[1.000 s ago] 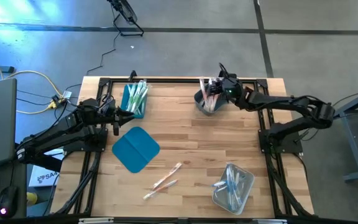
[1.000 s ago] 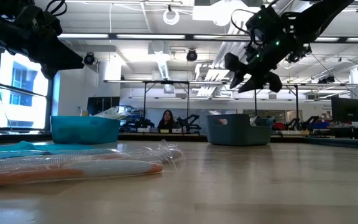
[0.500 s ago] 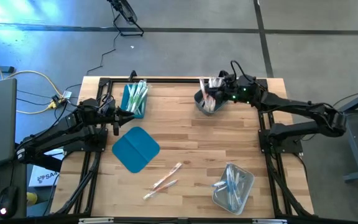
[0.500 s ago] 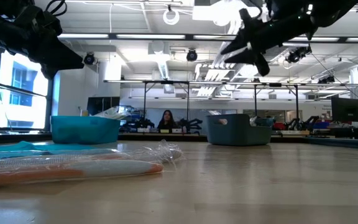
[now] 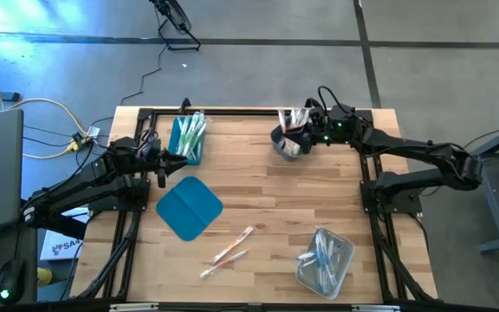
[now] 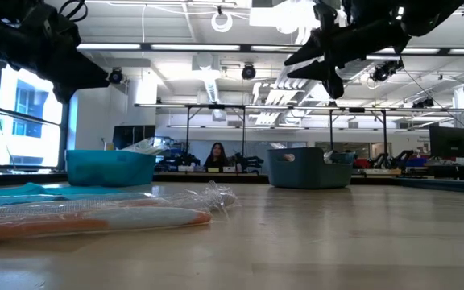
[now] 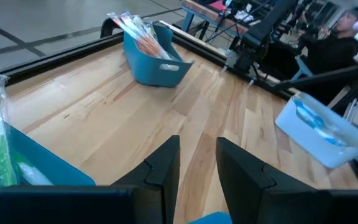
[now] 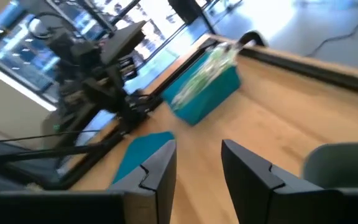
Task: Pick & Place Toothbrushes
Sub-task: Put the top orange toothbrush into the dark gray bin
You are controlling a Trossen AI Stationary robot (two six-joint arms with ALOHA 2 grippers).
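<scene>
i find the bins [image 5: 187,137] mostly filled, two toothbrushes [image 5: 230,251] left on the table [image 5: 258,195], right claw [image 5: 304,128] parted and empty, left claw [image 5: 177,158] likewise.

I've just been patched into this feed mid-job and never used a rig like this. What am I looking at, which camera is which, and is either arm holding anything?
Two dark robot arms work at a wooden table. One camera looks straight down, one sits at table height, and one rides on each wrist. On the table: a teal bin of green toothbrushes, a grey bin of pink-orange ones, a clear bin of blue ones, a flat teal lid, and loose toothbrushes near the front edge. The left gripper waits beside the teal bin. The right gripper is raised above the grey bin. Both grippers' fingers stand apart with nothing between them, so neither holds anything.
</scene>
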